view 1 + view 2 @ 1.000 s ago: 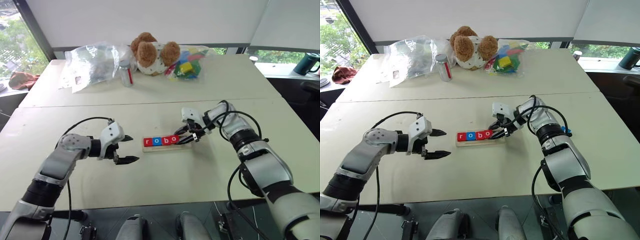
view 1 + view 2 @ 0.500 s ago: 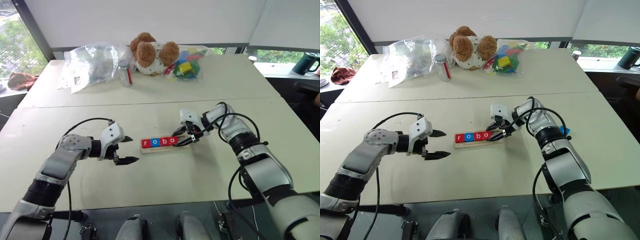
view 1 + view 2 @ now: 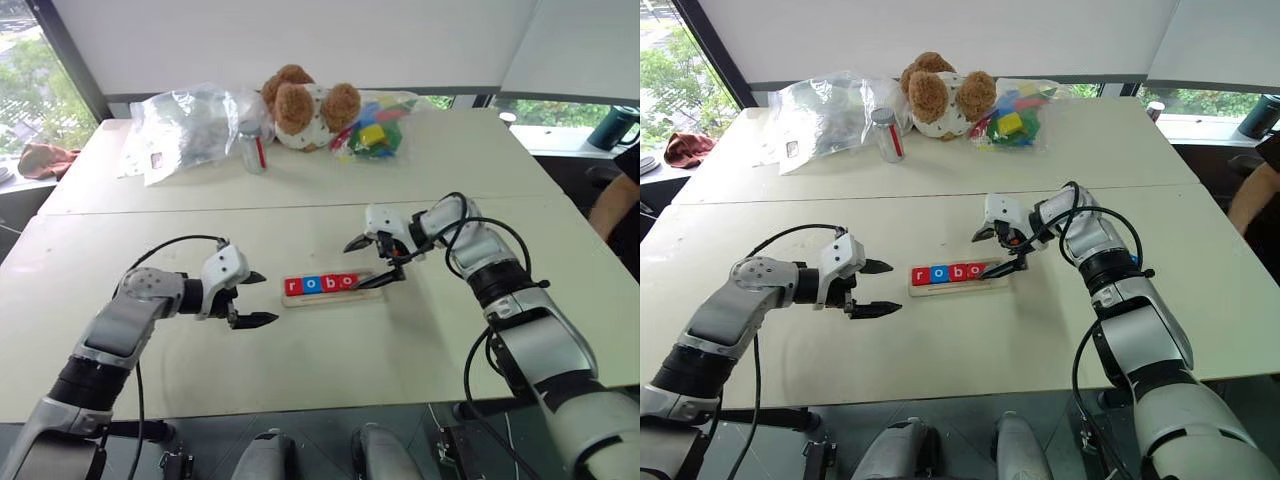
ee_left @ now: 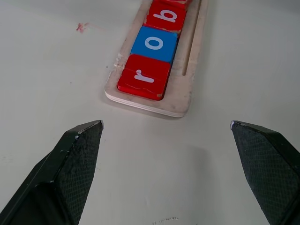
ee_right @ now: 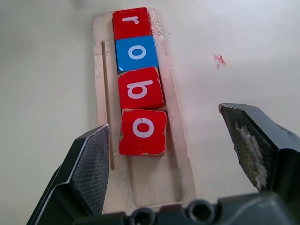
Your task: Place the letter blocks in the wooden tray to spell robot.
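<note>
The wooden tray (image 3: 372,288) lies mid-table with several letter blocks in a row reading r, o, b, o: red r (image 5: 131,22), blue o (image 5: 137,52), red b (image 5: 139,89), red o (image 5: 142,131). The tray's right end (image 5: 154,190) is bare wood. My right gripper (image 3: 354,266) hangs open just above that end and the last red o, with nothing between its fingers. To the left of the tray, my left gripper (image 3: 268,297) is wide open and empty, pointing at the r end (image 4: 143,78) and a short way from it.
Along the far table edge sit a teddy bear (image 3: 300,105), clear plastic bags (image 3: 185,120), a small jar (image 3: 252,148) and a bag of coloured toy blocks (image 3: 372,130). A dark mug (image 3: 615,125) stands at far right. A person's arm (image 3: 612,200) shows at the right edge.
My right gripper went from shut at the last red o to open and lifted slightly, leaving that block in the tray. The left arm stayed put.
</note>
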Tool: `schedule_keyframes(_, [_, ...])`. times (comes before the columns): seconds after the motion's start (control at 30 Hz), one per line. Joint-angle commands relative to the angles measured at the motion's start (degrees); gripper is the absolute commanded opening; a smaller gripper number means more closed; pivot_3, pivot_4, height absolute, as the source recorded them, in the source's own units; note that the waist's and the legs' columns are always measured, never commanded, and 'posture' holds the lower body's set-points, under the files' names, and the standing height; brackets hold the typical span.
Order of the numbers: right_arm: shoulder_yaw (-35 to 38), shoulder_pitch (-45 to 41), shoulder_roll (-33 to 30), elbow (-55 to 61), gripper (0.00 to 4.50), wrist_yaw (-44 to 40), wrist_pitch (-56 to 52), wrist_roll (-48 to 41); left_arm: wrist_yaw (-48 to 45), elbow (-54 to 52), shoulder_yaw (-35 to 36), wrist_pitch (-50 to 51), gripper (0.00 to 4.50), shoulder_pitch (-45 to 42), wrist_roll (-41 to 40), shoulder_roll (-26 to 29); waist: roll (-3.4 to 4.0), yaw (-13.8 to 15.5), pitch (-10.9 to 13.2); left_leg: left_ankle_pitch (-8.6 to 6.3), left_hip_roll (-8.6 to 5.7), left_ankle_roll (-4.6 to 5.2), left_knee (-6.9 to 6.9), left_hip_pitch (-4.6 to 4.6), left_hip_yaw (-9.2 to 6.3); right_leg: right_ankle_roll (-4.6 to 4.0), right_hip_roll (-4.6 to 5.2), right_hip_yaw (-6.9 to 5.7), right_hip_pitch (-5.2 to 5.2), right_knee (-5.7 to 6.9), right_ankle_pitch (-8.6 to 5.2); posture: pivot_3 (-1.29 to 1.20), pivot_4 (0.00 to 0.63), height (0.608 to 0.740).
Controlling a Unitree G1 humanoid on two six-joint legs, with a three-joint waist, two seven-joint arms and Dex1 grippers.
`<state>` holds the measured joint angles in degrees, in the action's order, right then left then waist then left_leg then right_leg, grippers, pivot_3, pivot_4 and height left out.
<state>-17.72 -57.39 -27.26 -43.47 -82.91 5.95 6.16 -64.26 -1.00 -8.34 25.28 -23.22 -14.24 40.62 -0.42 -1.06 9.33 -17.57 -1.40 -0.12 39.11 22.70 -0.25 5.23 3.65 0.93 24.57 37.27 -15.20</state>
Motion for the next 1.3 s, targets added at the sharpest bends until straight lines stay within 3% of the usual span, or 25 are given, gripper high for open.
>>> schedule_keyframes(0.03, [-0.3, 0.9, -0.4, 2.6, 4.06, -0.1, 1.2, -0.2, -0.3, -0.4, 0.1, -1.2, 4.50, -1.4, 0.0, -0.1, 0.00, 0.0, 0.0, 0.00, 0.00, 0.00, 0.00, 0.00, 0.00, 0.00, 0.00, 0.00, 0.00, 0.00, 0.00, 0.00, 0.150, 0.740])
schedule_keyframes(0.4, [-1.6, -1.4, 0.5, -2.9, 4.06, 5.2, 7.0, 3.0, -0.2, -0.3, 0.2, -1.3, 4.50, -1.0, 0.2, 0.0, 0.00, 0.0, 0.0, 0.00, 0.00, 0.00, 0.00, 0.00, 0.01, 0.00, -0.01, 0.00, 0.00, 0.00, 0.00, 0.00, 0.150, 0.740])
schedule_keyframes(0.87, [-0.8, -1.6, 0.4, -1.3, 4.06, 4.4, 6.8, 1.9, -0.1, -0.5, -0.1, -1.3, 4.50, -1.1, 0.1, -0.3, 0.00, 0.0, 0.0, 0.00, 0.00, -0.01, 0.00, 0.00, 0.00, 0.00, -0.01, 0.00, 0.00, 0.00, 0.00, 0.00, 0.150, 0.740])
schedule_keyframes(1.0, [3.4, -0.1, -2.3, 5.2, 4.06, 3.0, -3.1, -2.6, 0.1, -1.2, 0.6, -1.0, 4.50, -0.6, -0.3, 0.0, 0.00, 0.1, 0.0, 0.00, 0.00, 0.00, 0.00, 0.01, 0.00, 0.00, -0.01, 0.00, 0.00, 0.00, 0.00, 0.00, 0.150, 0.740])
schedule_keyframes(1.27, [16.5, 12.8, -11.1, 24.7, 4.06, 18.5, -25.2, -6.8, 0.1, -7.8, 2.8, 3.3, 4.50, -1.0, -5.6, -0.6, -0.01, 0.6, 0.0, -0.03, -0.01, 0.03, 0.01, 0.12, -0.11, 0.00, 0.08, -0.01, -0.01, -0.09, 0.00, 0.00, 0.150, 0.740])
schedule_keyframes(1.3, [19.2, 14.7, -11.7, 26.2, 4.06, 23.9, -28.2, -5.9, -0.1, -8.6, 2.7, 3.8, 4.50, -1.7, -6.3, -0.7, -0.01, 0.5, 0.0, -0.03, -0.02, 0.03, 0.01, 0.16, -0.11, 0.00, 0.08, 0.00, 0.01, -0.09, 0.00, 0.00, 0.150, 0.740])
